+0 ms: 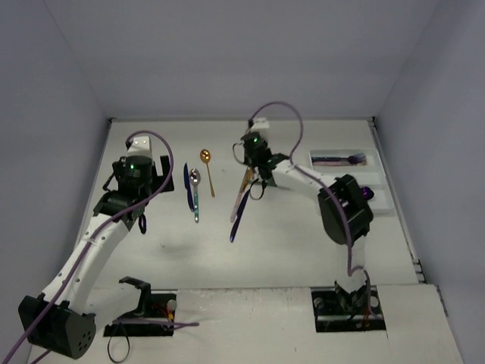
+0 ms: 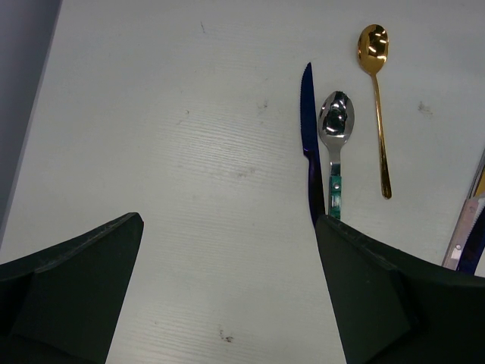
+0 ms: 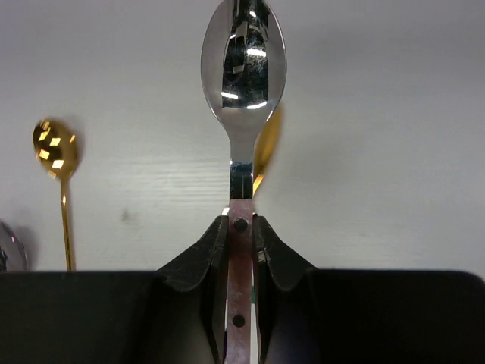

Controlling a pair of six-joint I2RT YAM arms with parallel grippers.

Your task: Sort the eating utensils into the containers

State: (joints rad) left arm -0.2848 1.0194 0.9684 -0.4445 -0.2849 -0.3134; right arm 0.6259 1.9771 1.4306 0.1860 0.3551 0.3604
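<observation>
At the right side of the table sits the white tray [image 1: 379, 200]. Its far compartment holds a purple utensil [image 1: 339, 159] lying lengthwise, and a dark purple piece [image 1: 367, 193] shows in a nearer one (the elbow hides most of it). The right arm bends back over the tray and reaches left to mid-table. The right gripper [image 3: 242, 227] is pinched on the pink handle of a silver spoon [image 3: 242, 53], whose bowl points straight out past the fingertips. The left gripper [image 2: 229, 220] hangs with its jaws wide, holding nothing. Beside it lie a blue knife [image 2: 308, 144], a teal-handled spoon [image 2: 336, 125] and a gold spoon [image 2: 373, 45], roughly parallel, heads toward the far wall.
</observation>
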